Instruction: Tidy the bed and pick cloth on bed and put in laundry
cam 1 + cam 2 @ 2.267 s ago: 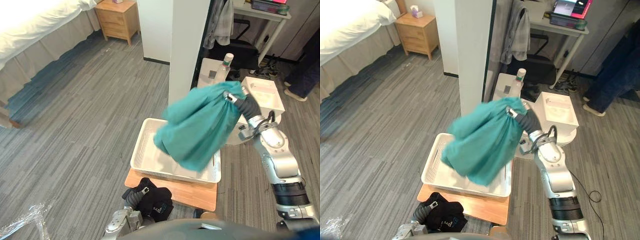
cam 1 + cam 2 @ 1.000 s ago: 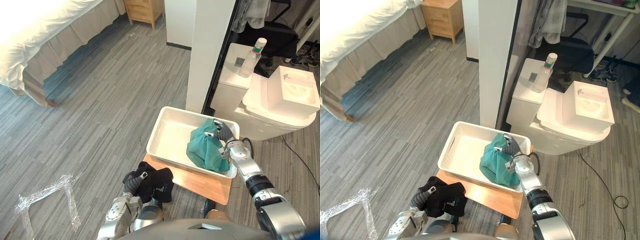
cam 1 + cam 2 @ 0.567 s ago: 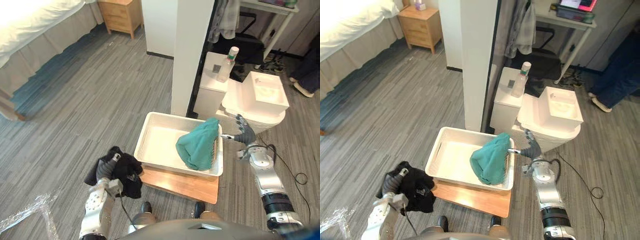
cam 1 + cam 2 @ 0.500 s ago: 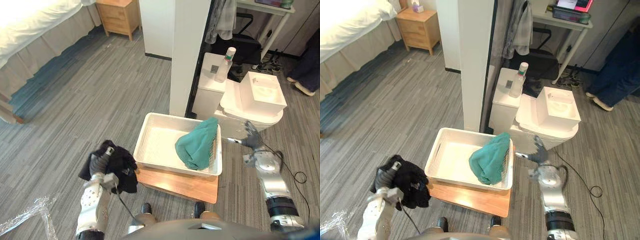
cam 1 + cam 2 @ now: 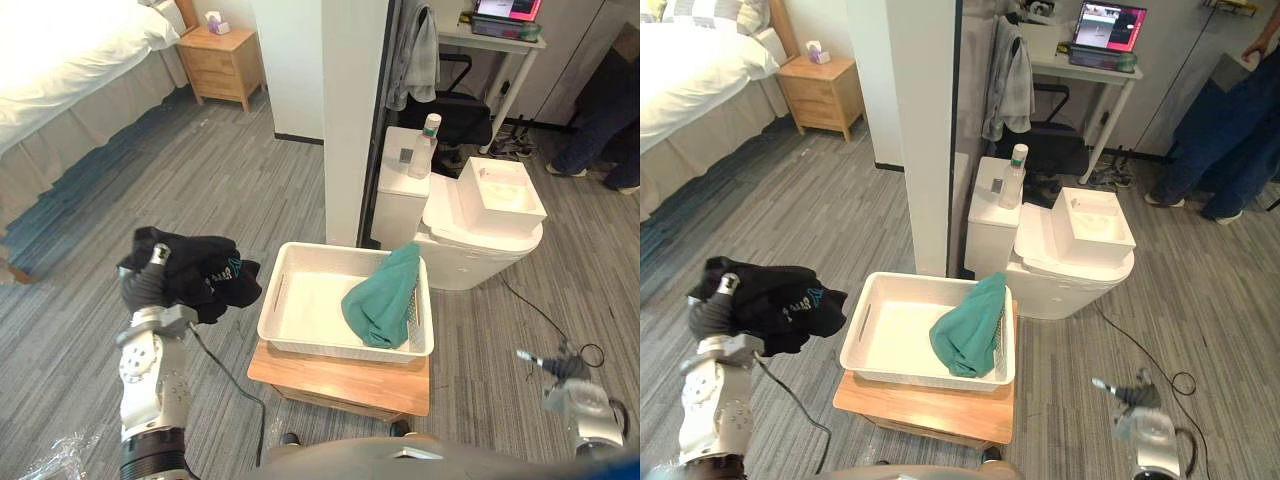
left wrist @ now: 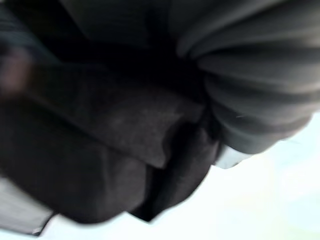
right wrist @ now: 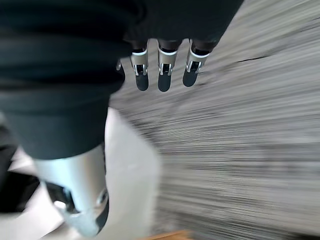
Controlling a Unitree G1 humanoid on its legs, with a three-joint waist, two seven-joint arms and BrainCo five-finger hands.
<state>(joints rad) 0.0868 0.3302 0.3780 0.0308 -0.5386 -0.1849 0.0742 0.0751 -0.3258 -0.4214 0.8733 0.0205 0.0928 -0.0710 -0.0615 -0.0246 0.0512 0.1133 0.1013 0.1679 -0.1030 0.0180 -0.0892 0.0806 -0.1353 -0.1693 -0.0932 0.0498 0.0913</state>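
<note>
White bedding on bed [image 5: 60, 60] at far left, well apart from everything else. White plastic basket [image 5: 305, 300] on low wooden stool [image 5: 340, 378]. Teal cloth [image 5: 378, 300] inside basket, heaped at its right end, top edge draped over the right rim. Black cloth [image 5: 200, 275] up in the air left of basket, bunched over raised left hand [image 5: 145, 285], clear of the rim; gripped in that hand. Right hand [image 7: 159, 72] low over grey floor [image 5: 250, 170] right of stool, relaxed and straight, holding nothing.
</note>
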